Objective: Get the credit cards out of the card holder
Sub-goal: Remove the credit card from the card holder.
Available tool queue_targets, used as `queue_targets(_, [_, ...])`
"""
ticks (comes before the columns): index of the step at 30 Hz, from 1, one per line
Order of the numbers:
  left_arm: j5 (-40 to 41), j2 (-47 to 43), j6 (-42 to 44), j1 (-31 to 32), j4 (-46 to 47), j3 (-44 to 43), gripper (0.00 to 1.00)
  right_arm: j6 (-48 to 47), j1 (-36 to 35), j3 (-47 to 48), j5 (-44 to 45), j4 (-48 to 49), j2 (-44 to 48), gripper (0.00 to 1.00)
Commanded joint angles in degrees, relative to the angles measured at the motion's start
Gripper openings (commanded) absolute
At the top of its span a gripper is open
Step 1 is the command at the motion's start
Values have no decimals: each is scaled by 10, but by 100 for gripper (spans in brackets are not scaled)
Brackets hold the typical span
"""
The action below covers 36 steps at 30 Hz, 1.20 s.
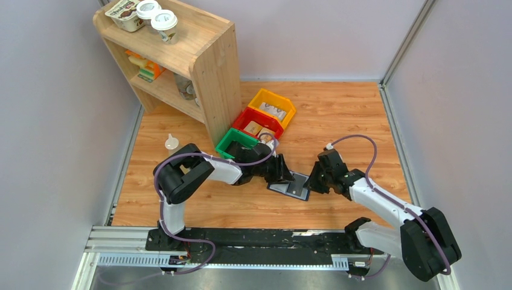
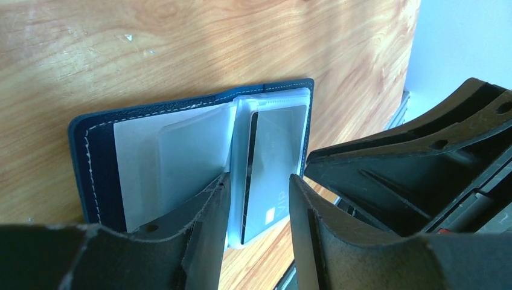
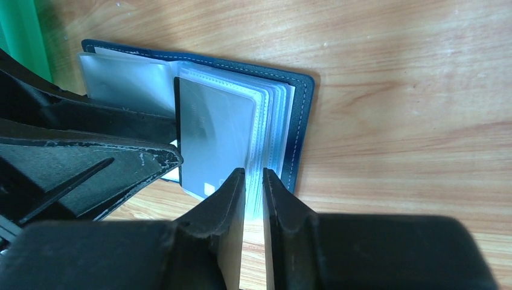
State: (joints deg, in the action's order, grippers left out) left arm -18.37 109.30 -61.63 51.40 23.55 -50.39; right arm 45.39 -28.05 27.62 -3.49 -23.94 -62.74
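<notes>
The navy card holder lies open on the wooden table between both arms, its clear plastic sleeves fanned upward. One grey credit card marked VIP sits in a sleeve that lies nearly flat. My left gripper is open, its fingers either side of that sleeve and card. The left finger rests against the sleeve and the right finger stands off. My right gripper is slightly open at the edge of the stack of sleeves beside the card.
Green, red and yellow bins stand in a row just behind the left gripper. A wooden shelf stands at the back left. A small white funnel lies on the table at the left.
</notes>
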Motion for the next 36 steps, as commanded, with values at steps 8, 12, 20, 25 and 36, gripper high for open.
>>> queue_targets(8, [-14,5,-42,0,36,33,49,-8,-2,24,12,14,-4,14])
queue_targets(12, [-17,6,-48,-1,45,39,49,-5,0,19,0,36,-14,13])
queue_targets(20, [-25,8,-55,-1,64,43,49,-9,0,16,-18,65,-36,11])
queue_targets(25, [-35,14,-69,-1,95,50,49,-9,0,9,-39,88,-45,10])
queue_targets(36, [-36,6,-94,-1,180,79,32,-7,7,-11,-35,82,-67,8])
